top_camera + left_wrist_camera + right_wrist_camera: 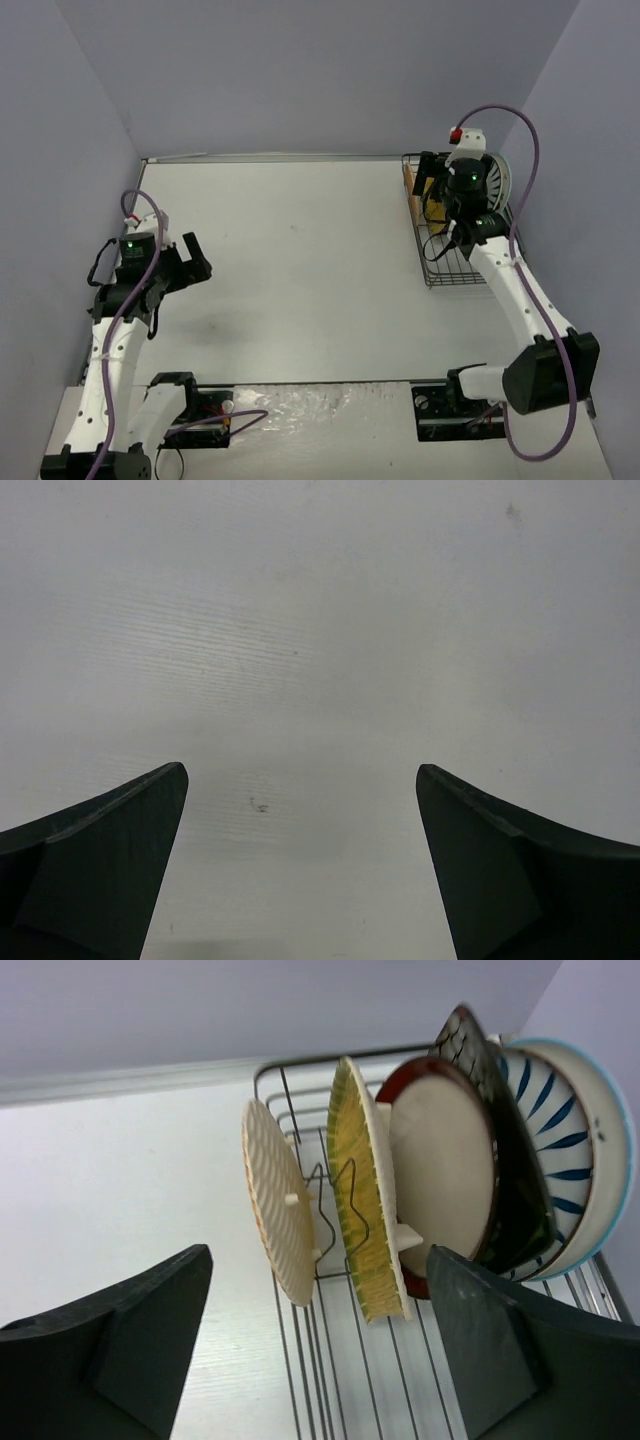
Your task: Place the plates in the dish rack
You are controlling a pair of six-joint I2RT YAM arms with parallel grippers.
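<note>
Right wrist: plates [440, 1160] upright on edge in rack [450, 265], far-right tabletop [300, 250] corner; rack long axis near-far. Right gripper [318, 1255] jaws wide, empty. Left gripper [300, 770] wide over tabletop.

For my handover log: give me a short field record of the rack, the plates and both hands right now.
dish rack: far right of table, plates standing in it
plates visible: orange-brown, yellow, red-rimmed, black, striped; a sixth cannot be told
right hand: open, empty, at the rack
left hand: open, empty, over table
</note>
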